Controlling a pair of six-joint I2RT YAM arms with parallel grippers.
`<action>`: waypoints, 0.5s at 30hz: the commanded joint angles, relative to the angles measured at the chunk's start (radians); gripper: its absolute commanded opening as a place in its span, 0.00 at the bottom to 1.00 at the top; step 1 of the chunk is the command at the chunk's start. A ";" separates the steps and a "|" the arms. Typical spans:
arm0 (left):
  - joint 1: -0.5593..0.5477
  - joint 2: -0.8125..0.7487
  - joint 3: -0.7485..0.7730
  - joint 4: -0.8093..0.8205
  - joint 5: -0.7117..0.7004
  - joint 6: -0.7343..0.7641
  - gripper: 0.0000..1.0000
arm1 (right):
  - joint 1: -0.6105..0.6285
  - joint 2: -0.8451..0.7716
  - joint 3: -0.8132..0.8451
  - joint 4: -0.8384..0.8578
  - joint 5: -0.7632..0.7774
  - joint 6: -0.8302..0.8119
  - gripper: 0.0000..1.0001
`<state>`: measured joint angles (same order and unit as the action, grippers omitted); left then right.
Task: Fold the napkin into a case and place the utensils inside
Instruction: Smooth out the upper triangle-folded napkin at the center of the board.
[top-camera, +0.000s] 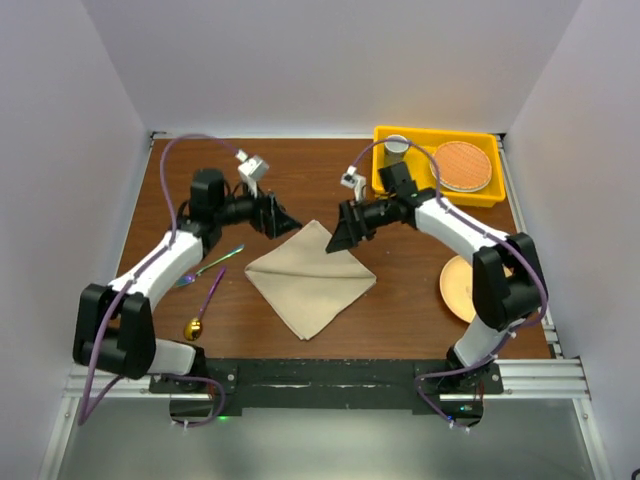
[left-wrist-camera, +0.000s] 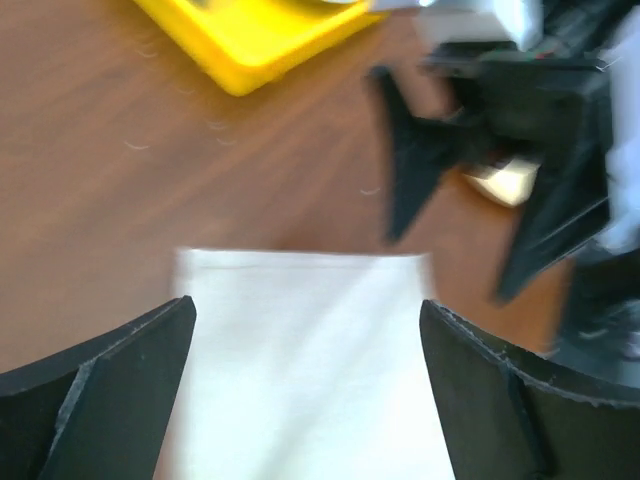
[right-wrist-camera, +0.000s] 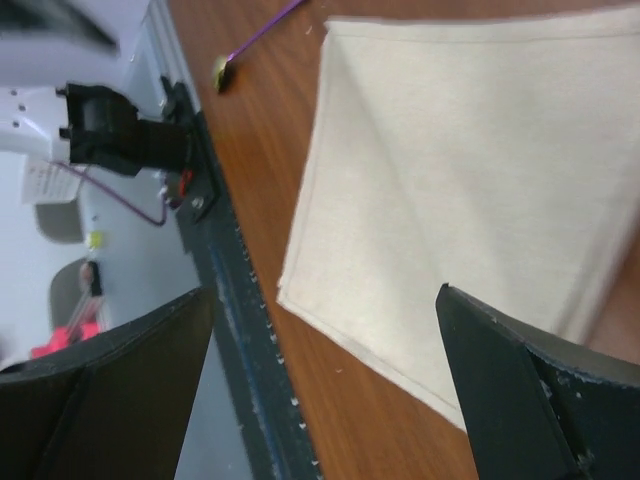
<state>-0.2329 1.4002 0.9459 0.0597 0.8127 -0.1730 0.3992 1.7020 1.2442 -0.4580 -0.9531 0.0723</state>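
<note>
The napkin (top-camera: 310, 278) is a beige cloth folded into a flat square, lying as a diamond in the middle of the table. My left gripper (top-camera: 284, 222) hovers just off its far-left edge, open, and the left wrist view shows the napkin (left-wrist-camera: 300, 370) between its spread fingers with nothing held. My right gripper (top-camera: 338, 238) hangs over the napkin's far corner, open and empty too (right-wrist-camera: 325, 295). The purple fork (top-camera: 210, 265) and the spoon (top-camera: 205, 305) with its gold bowl lie left of the cloth. The case is not formed.
A yellow tray (top-camera: 437, 165) at the back right holds a cup (top-camera: 396, 147) and a round brown disc (top-camera: 465, 165). A peach plate (top-camera: 458, 288) lies at the right, partly under the right arm. The black front rail (right-wrist-camera: 230, 300) runs along the near edge.
</note>
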 joint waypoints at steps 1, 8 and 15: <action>-0.014 -0.029 -0.278 0.382 0.164 -0.535 1.00 | 0.073 -0.016 -0.117 0.280 -0.044 0.276 0.98; -0.032 0.110 -0.413 0.599 0.134 -0.722 1.00 | 0.128 0.083 -0.222 0.587 -0.042 0.539 0.98; -0.036 0.238 -0.404 0.672 0.128 -0.784 1.00 | 0.136 0.194 -0.250 0.737 -0.036 0.643 0.98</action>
<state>-0.2646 1.6032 0.5323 0.6075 0.9287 -0.8795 0.5289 1.8694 1.0058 0.1238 -0.9867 0.6136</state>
